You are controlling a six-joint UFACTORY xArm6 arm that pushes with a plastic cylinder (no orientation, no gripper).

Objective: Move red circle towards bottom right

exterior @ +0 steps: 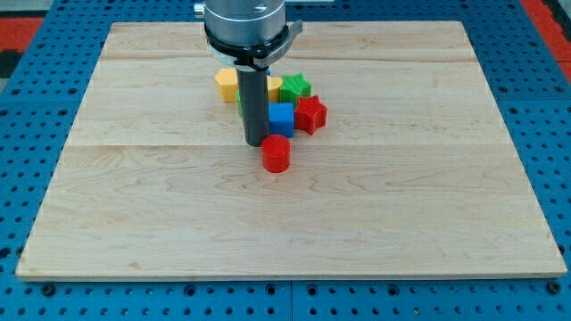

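Note:
The red circle (277,153) is a short red cylinder lying near the middle of the wooden board (285,214). My tip (255,143) rests on the board just to the upper left of the red circle, close to it or touching it. Behind the rod sits a cluster: a blue cube (281,118), a red star (310,114), a green star (296,86), a yellow hexagon (227,84), and another yellow block (273,86) partly hidden by the rod. A green sliver (241,100) shows at the rod's left edge.
The board lies on a blue perforated table (36,107). The arm's grey body (245,22) hangs over the board's top middle. A red area (27,18) shows at the view's top left corner.

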